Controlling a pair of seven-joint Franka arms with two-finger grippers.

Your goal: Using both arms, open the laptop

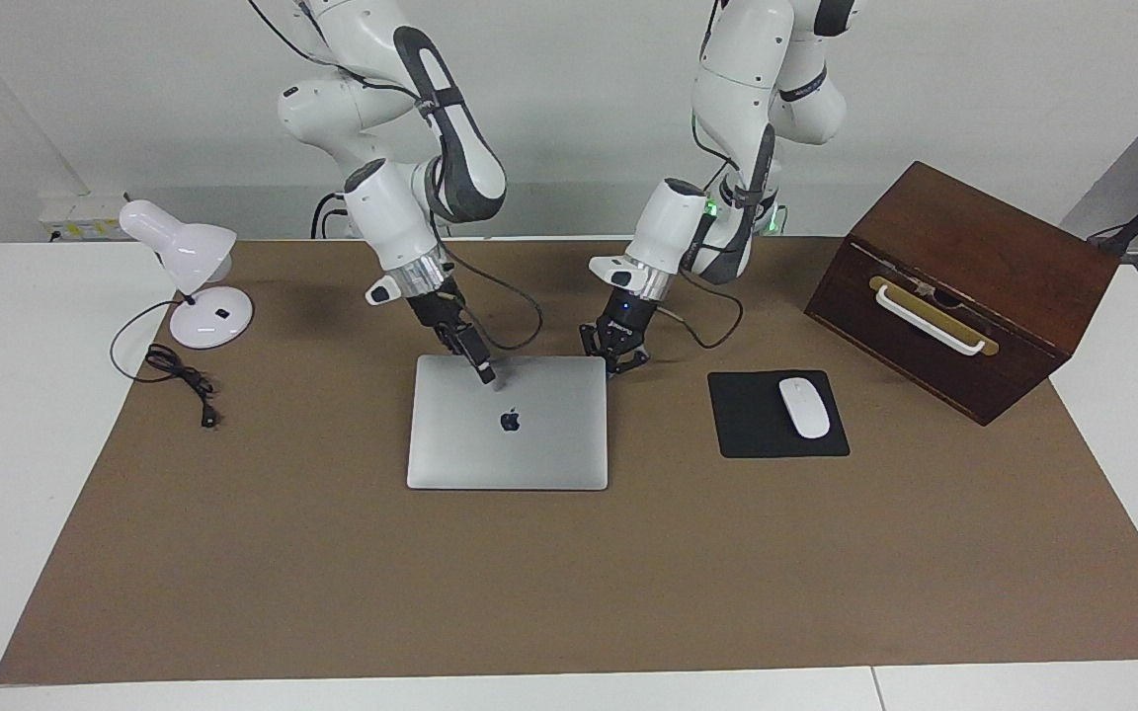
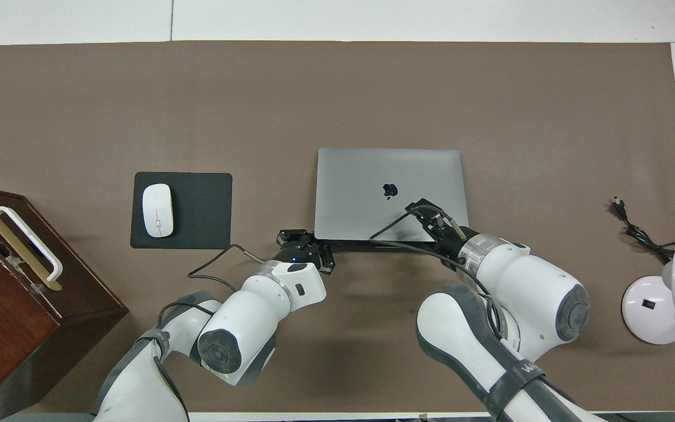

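Laptop point(image 1: 508, 425) lying slightly open. Right hand point(image 1: 486, 373) pressing lid, left hand point(image 1: 614, 357) nearing corner, grips unreadable. Next: lifting lid edge.

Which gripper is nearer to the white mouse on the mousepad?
Left. The left gripper is at the laptop's corner on the mouse's side, nearest the robots. The right gripper is over the lid, toward the right arm's end.

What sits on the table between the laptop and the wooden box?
Between the laptop and the wooden box lies the black mousepad with the white mouse on it, clearest in the facing view.
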